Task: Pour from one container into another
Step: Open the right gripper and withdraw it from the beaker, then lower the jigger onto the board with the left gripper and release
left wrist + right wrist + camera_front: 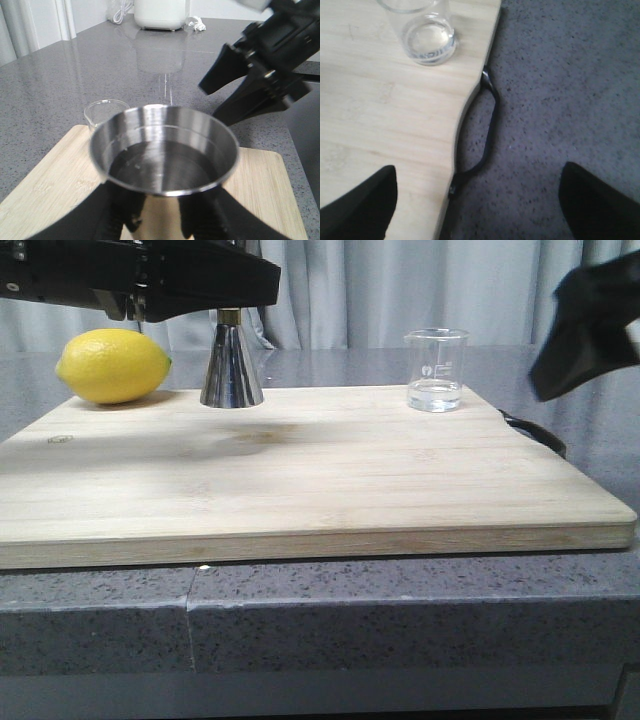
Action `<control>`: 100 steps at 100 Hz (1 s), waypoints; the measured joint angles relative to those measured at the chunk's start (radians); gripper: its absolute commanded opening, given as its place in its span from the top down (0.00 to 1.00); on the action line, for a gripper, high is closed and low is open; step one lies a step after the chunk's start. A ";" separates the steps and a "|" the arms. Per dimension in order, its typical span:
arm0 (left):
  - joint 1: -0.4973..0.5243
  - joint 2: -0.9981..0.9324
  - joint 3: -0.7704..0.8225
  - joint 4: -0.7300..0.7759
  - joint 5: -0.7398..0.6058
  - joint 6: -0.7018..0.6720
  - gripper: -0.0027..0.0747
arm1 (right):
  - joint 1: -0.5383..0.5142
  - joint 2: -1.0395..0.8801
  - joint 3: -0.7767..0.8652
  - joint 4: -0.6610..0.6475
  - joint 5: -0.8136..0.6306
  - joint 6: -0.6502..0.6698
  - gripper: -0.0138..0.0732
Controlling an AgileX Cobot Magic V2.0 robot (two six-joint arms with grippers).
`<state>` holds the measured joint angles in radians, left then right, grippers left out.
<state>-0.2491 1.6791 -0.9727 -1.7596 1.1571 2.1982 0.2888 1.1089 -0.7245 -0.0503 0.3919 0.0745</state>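
The steel jigger (231, 368) stands upright at the back left of the wooden board (300, 480), its upper cone hidden by my left gripper (226, 298). In the left wrist view the jigger (165, 150) holds clear liquid, and my left gripper (160, 226) is shut on its body below the rim. The glass beaker (435, 370) sits at the board's back right with a little clear liquid in the bottom; it also shows as the beaker (102, 112) and beaker (422, 30). My right gripper (590, 330) hovers open, to the right of the beaker. In its own view the right gripper (477, 200) holds nothing.
A lemon (113, 365) lies left of the jigger on the board. The board's black handle (487, 130) sticks out over the grey speckled counter (560, 100) at the right edge. A white appliance (160, 15) stands far back on the counter.
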 measured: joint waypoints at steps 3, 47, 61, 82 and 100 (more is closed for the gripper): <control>0.000 0.000 0.000 0.000 0.000 0.000 0.70 | 0.000 -0.026 0.000 0.001 0.025 0.002 0.16; 0.000 0.000 0.000 0.000 0.000 0.000 0.70 | 0.000 -0.344 0.000 0.006 0.185 0.002 0.16; 0.000 0.000 0.000 0.000 0.000 0.000 0.70 | 0.000 -0.395 0.000 0.007 0.213 0.002 0.16; 0.000 0.000 0.000 0.000 0.000 0.015 0.70 | 0.000 -0.412 0.000 0.007 0.231 0.002 0.16; 0.004 0.009 -0.002 0.000 0.000 0.042 0.70 | 0.000 -0.412 0.002 0.008 0.233 0.002 0.16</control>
<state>-0.2451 1.6885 -0.9749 -1.7596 1.1571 2.2403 0.2888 0.6970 -0.7227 -0.0423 0.6247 0.0767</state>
